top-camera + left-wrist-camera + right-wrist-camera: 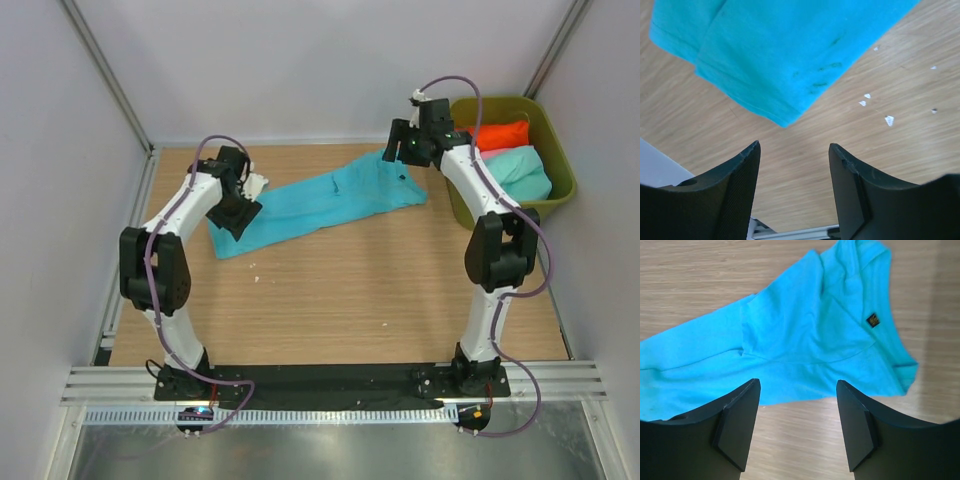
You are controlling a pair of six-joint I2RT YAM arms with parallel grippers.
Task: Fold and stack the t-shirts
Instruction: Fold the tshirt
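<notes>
Turquoise on pale wood, brighter cloth in an olive bin

A plain turquoise-blue t-shirt (320,203) is set against the light brown, wood-grained tabletop (350,300). A few darker greenish smudges (822,82) are marked on its cloth, and a small black label (872,320) with yellowish print is borne on it. The wood is flecked with white specks (888,120). An orange-red t-shirt (497,135) and a mint-green t-shirt (520,170), both unpatterned, are framed by the olive-green bin (566,160). The arms (200,195) are coloured white with black joints and purple cables (152,290). The left gripper (795,147) and right gripper (797,382) are black.
</notes>
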